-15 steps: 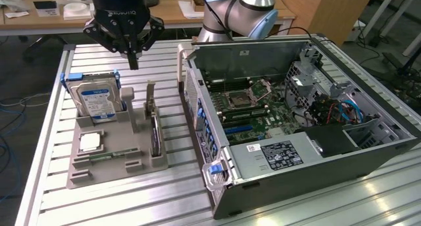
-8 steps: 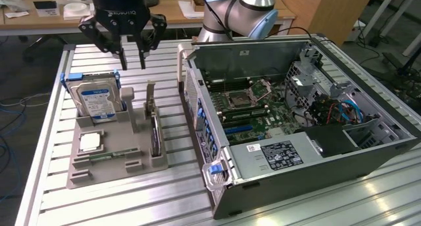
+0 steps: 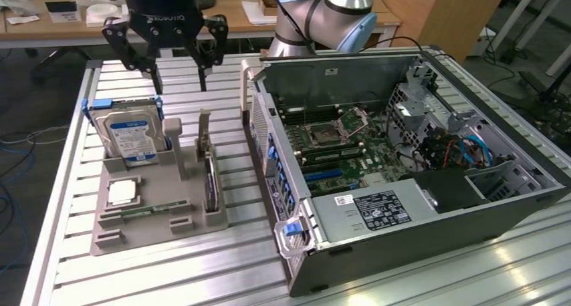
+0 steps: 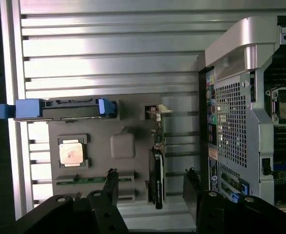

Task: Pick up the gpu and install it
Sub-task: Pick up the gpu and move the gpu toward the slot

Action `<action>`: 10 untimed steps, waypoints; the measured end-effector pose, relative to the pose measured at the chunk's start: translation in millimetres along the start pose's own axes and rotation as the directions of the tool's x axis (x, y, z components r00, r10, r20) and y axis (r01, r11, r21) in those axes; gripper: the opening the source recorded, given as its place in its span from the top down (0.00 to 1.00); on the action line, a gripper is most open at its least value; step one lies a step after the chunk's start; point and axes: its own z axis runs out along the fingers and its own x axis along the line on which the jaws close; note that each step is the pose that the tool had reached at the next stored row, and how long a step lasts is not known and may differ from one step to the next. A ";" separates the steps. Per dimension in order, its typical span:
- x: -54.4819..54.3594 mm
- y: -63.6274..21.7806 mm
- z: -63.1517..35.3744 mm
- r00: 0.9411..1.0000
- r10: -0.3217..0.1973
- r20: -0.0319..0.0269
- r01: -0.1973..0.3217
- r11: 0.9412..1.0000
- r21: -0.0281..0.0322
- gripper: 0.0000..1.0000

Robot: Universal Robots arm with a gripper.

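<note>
At the exterior view's left, a silver hard drive (image 3: 134, 137) is standing upright at the far end of a gray tray (image 3: 152, 236), which is lying on a slatted metal table (image 3: 178, 279). The gripper (image 3: 181, 85) is hanging above the tray with its fingers spread wide, gripping nothing. The gpu (image 3: 211, 186) is sitting on edge in a slot along the tray's side nearest the computer case (image 3: 402, 252), which is lying open at the exterior view's right.
</note>
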 end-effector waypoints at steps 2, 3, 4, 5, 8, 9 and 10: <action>-0.8 0.1 2.2 1.000 -0.014 -0.001 0.014 1.000 0.000 0.35; -1.9 0.1 3.2 1.000 -0.023 -0.002 0.023 1.000 0.000 0.35; -3.3 0.1 4.1 1.000 -0.030 -0.002 0.030 1.000 0.000 0.35; -3.9 -0.2 4.7 0.999 -0.033 -0.002 0.033 0.999 0.000 0.35; -7.0 -0.9 6.8 0.999 -0.033 -0.002 0.033 0.999 0.000 0.35; -7.5 -1.3 8.2 0.999 -0.033 -0.002 0.033 0.999 0.000 0.35; -7.8 -2.2 10.0 0.999 -0.033 -0.002 0.033 0.999 0.000 0.35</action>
